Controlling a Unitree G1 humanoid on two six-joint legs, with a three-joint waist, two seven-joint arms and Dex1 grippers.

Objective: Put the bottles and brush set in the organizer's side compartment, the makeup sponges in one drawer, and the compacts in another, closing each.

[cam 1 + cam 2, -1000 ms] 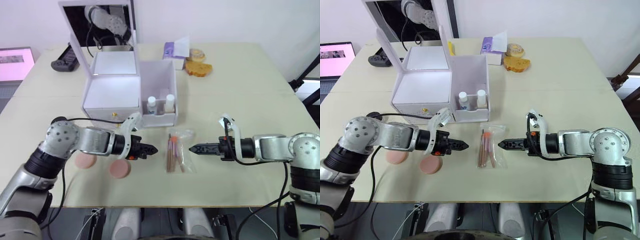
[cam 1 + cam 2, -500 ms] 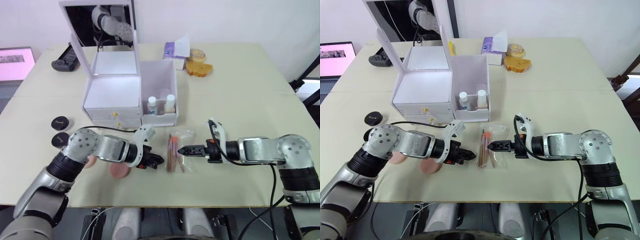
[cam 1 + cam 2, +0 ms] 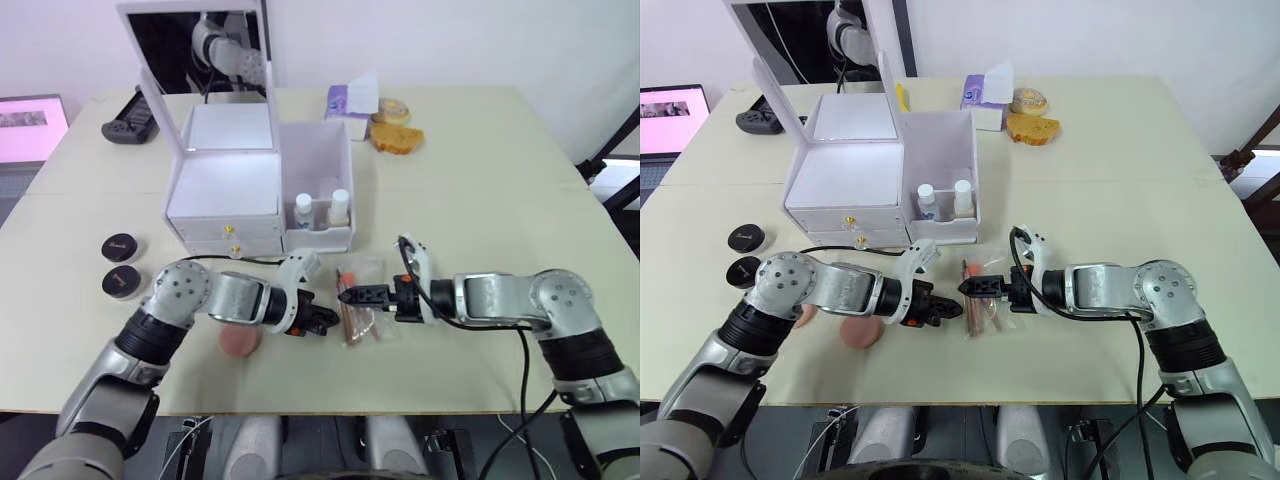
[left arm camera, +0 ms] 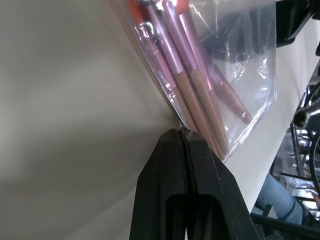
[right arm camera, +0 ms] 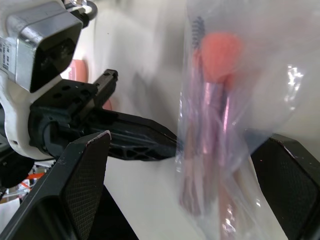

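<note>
Done: bottles (image 3: 321,208) sitting in side bin (image 3: 318,185).
Brushes (image 3: 352,310): I'm straddling bag with spread right gripper (image 3: 978,287); left gripper (image 3: 326,322), pinched empty, nudging its edge.
Left: brushes, sponge (image 3: 239,340), compacts (image 3: 120,262) on counter (image 3: 480,190).

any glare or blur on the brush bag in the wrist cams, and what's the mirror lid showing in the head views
Left wrist view: the brush set is fairly sharp, with white glare streaks on the clear bag; the shut left gripper at its edge is crisp. Right wrist view: the bag is soft and smeared, but the open right gripper's fingers are crisp. Left eye view: the organizer's mirror lid reflects a robot arm against dark.
</note>
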